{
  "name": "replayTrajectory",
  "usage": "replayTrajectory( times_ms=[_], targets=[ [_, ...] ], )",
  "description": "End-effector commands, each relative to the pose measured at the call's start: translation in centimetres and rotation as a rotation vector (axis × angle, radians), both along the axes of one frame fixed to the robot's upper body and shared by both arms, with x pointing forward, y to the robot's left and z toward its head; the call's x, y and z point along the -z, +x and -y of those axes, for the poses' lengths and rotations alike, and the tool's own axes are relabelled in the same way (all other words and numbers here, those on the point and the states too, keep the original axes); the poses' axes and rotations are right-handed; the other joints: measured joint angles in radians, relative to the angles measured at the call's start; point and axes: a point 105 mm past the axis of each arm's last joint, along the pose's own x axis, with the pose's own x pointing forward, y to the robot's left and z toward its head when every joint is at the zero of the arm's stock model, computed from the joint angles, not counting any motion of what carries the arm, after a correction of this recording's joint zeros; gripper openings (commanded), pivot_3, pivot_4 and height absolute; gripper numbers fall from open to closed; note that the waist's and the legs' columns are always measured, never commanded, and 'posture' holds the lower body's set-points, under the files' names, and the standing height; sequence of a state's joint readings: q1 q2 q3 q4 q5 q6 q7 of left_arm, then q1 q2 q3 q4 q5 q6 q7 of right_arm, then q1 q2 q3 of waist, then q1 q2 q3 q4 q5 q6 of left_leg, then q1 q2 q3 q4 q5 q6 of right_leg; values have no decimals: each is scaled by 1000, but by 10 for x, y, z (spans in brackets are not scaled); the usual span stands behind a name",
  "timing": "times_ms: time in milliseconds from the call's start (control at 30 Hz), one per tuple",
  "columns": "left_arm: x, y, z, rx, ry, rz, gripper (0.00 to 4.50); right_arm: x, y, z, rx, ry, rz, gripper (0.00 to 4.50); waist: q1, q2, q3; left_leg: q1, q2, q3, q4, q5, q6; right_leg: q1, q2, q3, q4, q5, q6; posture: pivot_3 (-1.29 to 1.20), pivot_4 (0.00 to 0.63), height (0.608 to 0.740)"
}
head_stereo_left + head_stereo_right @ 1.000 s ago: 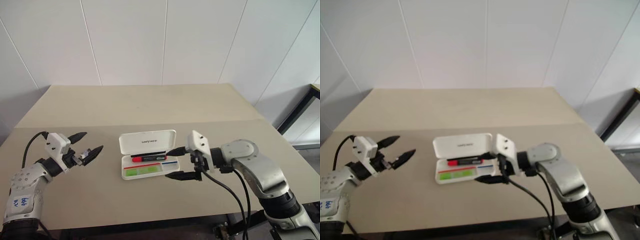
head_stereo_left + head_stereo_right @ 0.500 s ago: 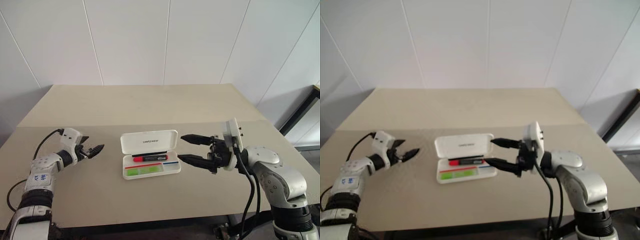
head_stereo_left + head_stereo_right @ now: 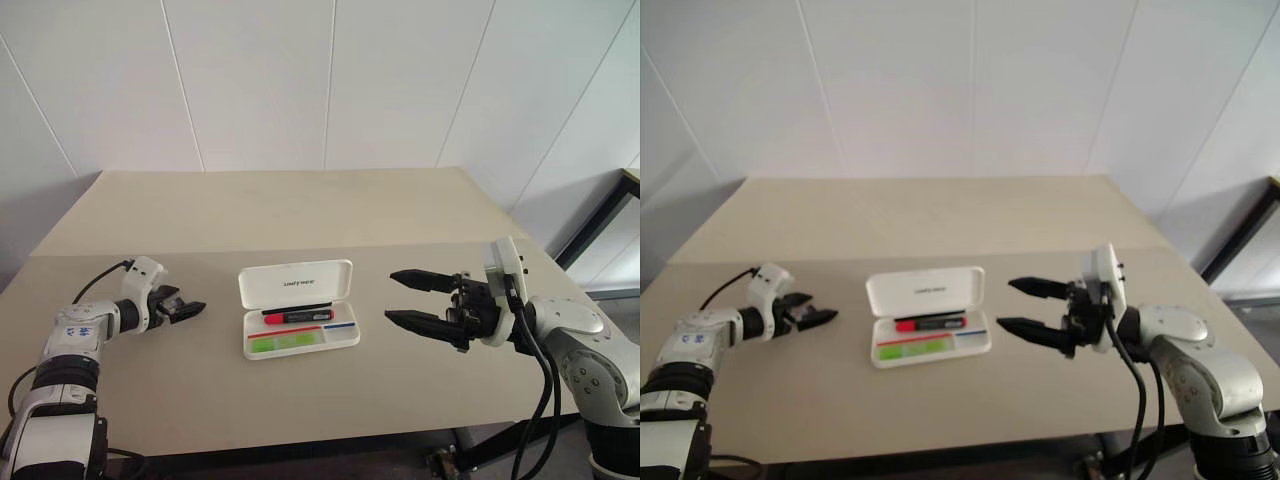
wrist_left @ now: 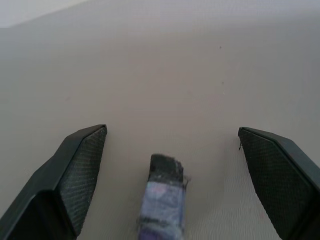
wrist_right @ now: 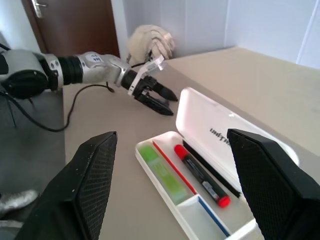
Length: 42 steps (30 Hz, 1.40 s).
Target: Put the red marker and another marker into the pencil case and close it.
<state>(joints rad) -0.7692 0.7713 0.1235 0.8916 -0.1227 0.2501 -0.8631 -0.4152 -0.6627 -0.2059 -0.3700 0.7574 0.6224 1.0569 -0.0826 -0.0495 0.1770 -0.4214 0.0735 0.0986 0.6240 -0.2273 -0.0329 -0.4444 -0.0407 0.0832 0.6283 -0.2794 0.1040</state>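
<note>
At frame centre the pencil case [image 3: 299,309] lies lid-up with the red marker [image 3: 298,317] and green highlighter [image 3: 285,342] inside. Both the left gripper [image 3: 186,310] and right gripper [image 3: 408,298] hang spread and empty either side, probably clearing room to shut it.

A pale beige worktop [image 3: 330,210] ran from the near edge to the far white wall, with a faint seam crossing it from left to right about halfway back. The white pencil case [image 3: 298,309] lay directly on it near the middle, just on the near side of that seam, its lid open and tilted toward the far side. In the tray lay the red marker [image 3: 297,317] along the far side and the lime-green marker [image 3: 284,342] along the near side.
</note>
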Motion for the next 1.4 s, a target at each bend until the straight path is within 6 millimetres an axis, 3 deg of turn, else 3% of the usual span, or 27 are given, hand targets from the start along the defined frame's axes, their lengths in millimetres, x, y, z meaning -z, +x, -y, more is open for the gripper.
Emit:
replayTrajectory(
  times_ms=[33, 133, 233, 633, 700, 933, 1267, 1400],
  targets=[
    [10, -10, -10, -13, 24, -97, 4500, -10, -2, 2, 7, -4, 63, 4479, -2, 0, 0, 0, 0, 0, 0, 0, 0, 0, 0, 0, 0, 0, 0, 0, 150, 740],
    [13, -13, -11, -21, 16, -131, 4500, -8, -1, 1, 5, -13, 65, 4479, -2, 0, 0, 0, 0, 0, 0, 0, 0, 0, 0, 1, 0, 0, 0, 0, 150, 740],
    [15, -14, -14, -39, 18, -145, 3903, -8, 0, 1, 7, -17, 68, 4500, -2, 0, 0, 0, 0, 0, 0, 0, 0, 0, 0, 1, 0, 0, 0, 0, 150, 740],
    [4, -26, -18, -28, 1, -113, 391, -10, 5, 3, 27, -34, 86, 4500, 0, 0, 0, 0, 0, 0, 1, 0, 0, 0, 0, 1, 0, 0, 0, 0, 150, 740],
    [0, -27, -15, -13, 3, -97, 393, -10, 6, 3, 28, -32, 86, 4500, 0, 0, 0, 0, 0, 0, 1, 0, 0, 0, 0, 1, 0, 0, 0, 0, 150, 740],
    [-44, -17, 12, 79, 29, 93, 393, -12, 9, 1, 25, -26, 90, 4500, 11, 0, 0, -1, 0, 0, 3, 0, 0, 0, 0, 1, 0, 0, 1, 0, 150, 740],
    [-113, -15, 69, 315, -3, 378, 393, -13, 11, 1, 26, -24, 95, 4500, 34, 0, 0, -2, 0, 0, 5, 0, 0, 0, 0, 1, 0, 1, 2, 0, 150, 740],
    [-127, -20, 89, 409, -19, 412, 393, -14, 11, 2, 27, -25, 95, 4500, 35, 0, 0, -2, 0, 0, 5, 0, 0, 1, 0, 2, 0, 1, 3, 0, 150, 740]
  ],
)
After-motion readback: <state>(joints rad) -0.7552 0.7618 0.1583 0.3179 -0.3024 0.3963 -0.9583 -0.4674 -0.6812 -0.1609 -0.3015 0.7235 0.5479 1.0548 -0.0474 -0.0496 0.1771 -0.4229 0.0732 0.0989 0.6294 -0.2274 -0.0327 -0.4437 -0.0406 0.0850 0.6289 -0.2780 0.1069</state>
